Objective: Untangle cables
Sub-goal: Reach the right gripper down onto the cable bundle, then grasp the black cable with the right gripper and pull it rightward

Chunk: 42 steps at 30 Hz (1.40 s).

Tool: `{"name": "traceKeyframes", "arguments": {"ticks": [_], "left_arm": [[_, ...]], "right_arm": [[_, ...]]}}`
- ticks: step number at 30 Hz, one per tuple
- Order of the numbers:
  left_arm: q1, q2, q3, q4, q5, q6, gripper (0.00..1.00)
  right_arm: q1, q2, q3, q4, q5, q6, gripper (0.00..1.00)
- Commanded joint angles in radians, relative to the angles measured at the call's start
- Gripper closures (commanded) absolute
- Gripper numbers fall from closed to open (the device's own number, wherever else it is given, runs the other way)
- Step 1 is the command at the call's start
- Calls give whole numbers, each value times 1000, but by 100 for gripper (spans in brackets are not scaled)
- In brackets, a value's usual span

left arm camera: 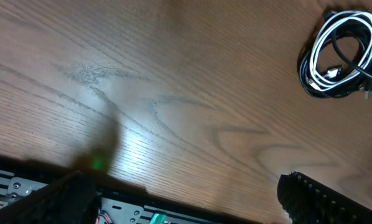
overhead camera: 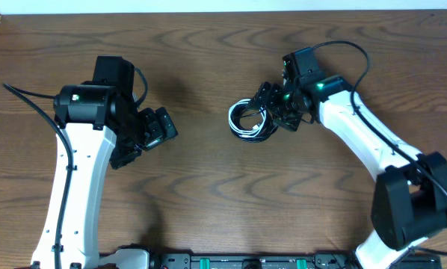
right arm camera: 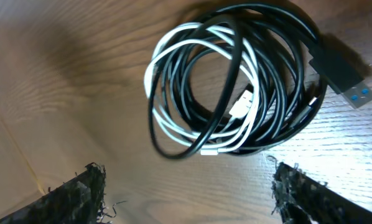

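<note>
1. On the table (overhead camera: 208,45), right of centre: cables (right arm camera: 236,81) in one coiled bundle, lying flat, black and white loops overlapping.
2. At the bundle's edge: a black plug (right arm camera: 343,79) with a blue tip, and small white plugs inside the coil.
3. Just beside the bundle, on its right: right gripper (overhead camera: 268,112), fingers (right arm camera: 80,193) spread wide, clasping nothing, with the coil just ahead of the tips.
4. Well apart to the left: left gripper (overhead camera: 160,131), likewise released and empty, over bare wood, with the bundle far off in its wrist view.
</note>
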Motion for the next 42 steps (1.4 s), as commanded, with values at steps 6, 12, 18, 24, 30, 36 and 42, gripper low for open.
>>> {"name": "traceKeyframes", "arguments": {"ticks": [6,12,18,24,30,36,42], "left_arm": [[4,0,0,-3,-10,-9,1],[4,0,0,-3,-10,-9,1],[4,0,0,-3,-10,-9,1],[4,0,0,-3,-10,-9,1],[4,0,0,-3,-10,-9,1],[4,0,0,-3,-10,-9,1],[4,0,0,-3,-10,-9,1]], "right_arm": [[49,92,19,64,49,60,27],[63,97,20,135,50,64,57],[55,93,26,135,42,64,99],[47,17,125,116,-48,12,99],[48,-158,269,85,-48,-76,99],[48,-340,359,98,80,-84,99],[76,-405,359,46,150,-246,99]]}}
